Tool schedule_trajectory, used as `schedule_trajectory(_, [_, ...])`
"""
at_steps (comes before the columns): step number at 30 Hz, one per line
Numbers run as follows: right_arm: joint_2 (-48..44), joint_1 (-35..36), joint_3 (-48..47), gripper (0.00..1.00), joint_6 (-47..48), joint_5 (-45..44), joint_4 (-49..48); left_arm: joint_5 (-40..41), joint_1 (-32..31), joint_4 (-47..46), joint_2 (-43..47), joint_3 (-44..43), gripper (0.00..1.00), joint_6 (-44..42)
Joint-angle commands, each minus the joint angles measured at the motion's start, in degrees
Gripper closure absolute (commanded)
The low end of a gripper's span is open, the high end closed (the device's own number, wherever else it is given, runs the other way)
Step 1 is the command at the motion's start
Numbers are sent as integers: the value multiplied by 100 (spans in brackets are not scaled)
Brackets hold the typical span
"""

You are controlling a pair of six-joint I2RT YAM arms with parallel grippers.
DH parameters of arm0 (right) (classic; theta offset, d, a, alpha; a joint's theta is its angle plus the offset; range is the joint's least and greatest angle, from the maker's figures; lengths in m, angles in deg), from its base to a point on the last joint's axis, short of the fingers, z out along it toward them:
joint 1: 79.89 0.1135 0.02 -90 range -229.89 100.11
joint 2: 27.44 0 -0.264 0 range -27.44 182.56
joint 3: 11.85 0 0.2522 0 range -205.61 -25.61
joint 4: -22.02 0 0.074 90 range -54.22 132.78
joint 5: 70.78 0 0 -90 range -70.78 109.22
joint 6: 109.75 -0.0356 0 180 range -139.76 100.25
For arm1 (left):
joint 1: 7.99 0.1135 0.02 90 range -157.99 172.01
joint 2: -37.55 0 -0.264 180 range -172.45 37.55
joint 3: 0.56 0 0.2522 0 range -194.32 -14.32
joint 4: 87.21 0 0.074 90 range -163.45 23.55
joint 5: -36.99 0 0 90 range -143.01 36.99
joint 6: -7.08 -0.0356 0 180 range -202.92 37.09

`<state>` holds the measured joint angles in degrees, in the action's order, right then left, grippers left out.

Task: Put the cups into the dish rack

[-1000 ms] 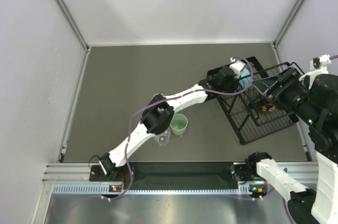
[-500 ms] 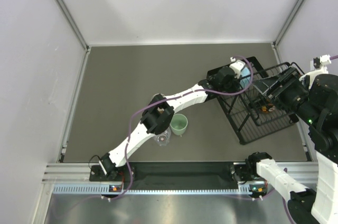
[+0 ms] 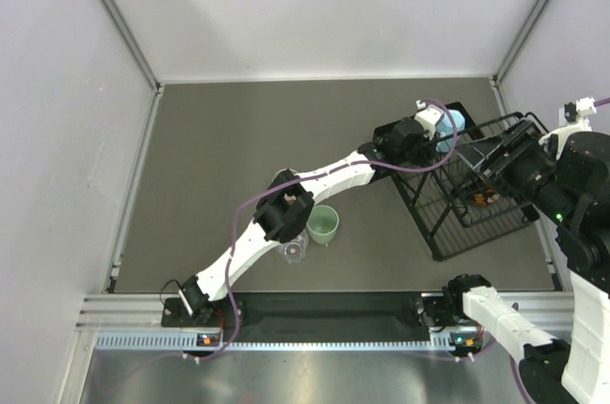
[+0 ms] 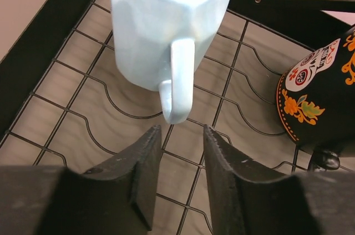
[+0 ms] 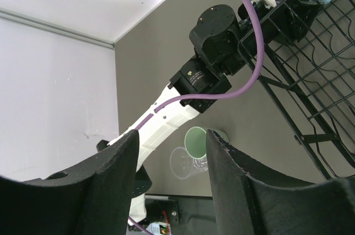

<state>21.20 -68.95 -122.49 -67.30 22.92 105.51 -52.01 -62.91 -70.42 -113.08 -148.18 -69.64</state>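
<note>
The light blue mug [image 4: 166, 19] stands upside down on the wire floor of the dish rack [image 4: 50, 41], its handle pointing at my left gripper [image 4: 181, 132]. That gripper's jaws are open, with the handle's tip just beyond the fingertips and nothing between them. A dark mug with orange flowers [image 4: 319, 99] lies in the rack to the right. From above, the left gripper [image 3: 431, 133] is at the rack's [image 3: 448, 232] far left corner beside the blue mug [image 3: 454, 121]. My right gripper [image 5: 172, 135] hangs open and empty above the rack. The mint green tumbler [image 3: 323, 224] and a clear cup [image 3: 294, 250] stand on the table.
My left arm [image 3: 324, 180] stretches diagonally across the dark table, passing just beside the tumbler and the clear cup. The right arm [image 3: 562, 194] is at the rack's right side. Grey walls close in the table on three sides.
My left gripper's jaws have opened and let go of the blue mug's handle. The mug now rests in the rack. The right arm has not moved.
</note>
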Motion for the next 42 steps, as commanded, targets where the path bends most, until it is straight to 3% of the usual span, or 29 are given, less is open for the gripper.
schedule_trajectory(1, [93, -66, -235, 48, 123, -28, -118, 24, -19, -338, 235, -36, 58, -54])
schedule_trajectory(12, [339, -66, -218, 47, 632, 113, 286, 24, 376, -531, 1412, 1239, 50, 219])
schedule_trajectory(17, [418, -66, 90, 45, 966, 402, 191, 295, 490, 4, 1931, 1406, 48, 35])
schedule_trajectory(26, [1182, -4, 161, 43, 1055, 588, -11, 946, 1017, 514, 3914, 3259, 49, 464])
schedule_trajectory(29, [1402, 346, -50, 39, 1028, 272, -179, 1323, 1263, 1152, 4435, 3463, 49, 693])
schedule_trajectory(33, [2032, 1582, -454, 34, 993, -290, -337, 1544, 1720, 2429, 5323, 3551, 50, 1465])
schedule_trajectory(37, [2939, 2596, -1199, 23, 1011, -581, -102, 1447, 2116, 3185, 6193, 3858, 50, 1590])
schedule_trajectory(42, [4089, 3544, -1693, 11, 1449, -704, -56, 1983, 2389, 4257, 7397, 3929, 48, 1633])
